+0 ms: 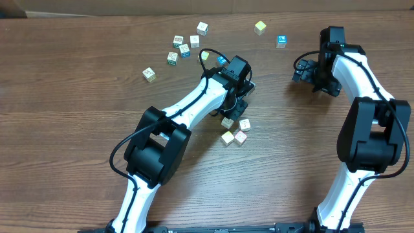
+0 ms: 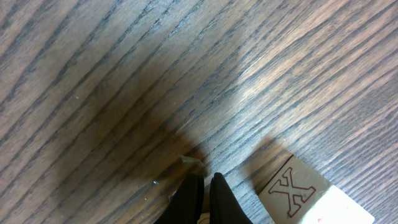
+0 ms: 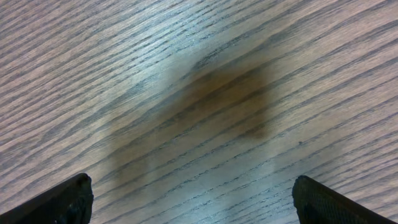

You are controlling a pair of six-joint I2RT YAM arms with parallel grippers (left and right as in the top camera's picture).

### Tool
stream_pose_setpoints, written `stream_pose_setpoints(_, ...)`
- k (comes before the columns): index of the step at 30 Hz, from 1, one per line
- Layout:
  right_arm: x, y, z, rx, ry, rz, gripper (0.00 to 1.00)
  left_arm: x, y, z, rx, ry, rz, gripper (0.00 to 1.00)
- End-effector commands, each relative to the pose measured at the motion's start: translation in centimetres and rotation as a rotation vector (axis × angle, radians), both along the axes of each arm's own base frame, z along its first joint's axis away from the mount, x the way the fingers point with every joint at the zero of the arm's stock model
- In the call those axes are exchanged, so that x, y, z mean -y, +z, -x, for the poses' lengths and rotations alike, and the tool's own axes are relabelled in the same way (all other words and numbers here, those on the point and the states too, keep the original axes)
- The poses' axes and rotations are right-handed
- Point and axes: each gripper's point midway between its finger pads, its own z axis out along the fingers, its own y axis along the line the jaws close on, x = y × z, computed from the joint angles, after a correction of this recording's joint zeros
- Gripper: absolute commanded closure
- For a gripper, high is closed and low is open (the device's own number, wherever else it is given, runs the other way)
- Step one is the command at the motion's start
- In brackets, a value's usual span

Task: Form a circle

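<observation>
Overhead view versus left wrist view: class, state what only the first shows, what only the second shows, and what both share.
Only overhead: both arms whole, the right gripper, the circle as a clump of four pale cubes, and scattered cubes toward the far edge. Only left wrist: an outlined X printed on a pale cube, and the left gripper seen close, fingers shut with nothing between them. Both: the wood-grain table, and the left gripper close to pale cubes.

Letter X, dark red outline, on pale cube (image 2: 292, 190) face; other cubes (image 1: 202, 28) carry prints, likely unreadable.
</observation>
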Motion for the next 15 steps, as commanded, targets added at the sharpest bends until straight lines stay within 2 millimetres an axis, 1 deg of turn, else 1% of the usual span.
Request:
stream_pose_setpoints(1,0.2,0.9,-0.5,0.025,-0.003,0.005,0.00,0.1,-0.9,0.8,-0.028,-0.018,-0.005,0.96)
stream_pose_setpoints(15,0.2,0.9,-0.5,0.026,-0.003,0.005,0.00,0.3,0.4,0.4,-0.008,0.012,0.011,0.96)
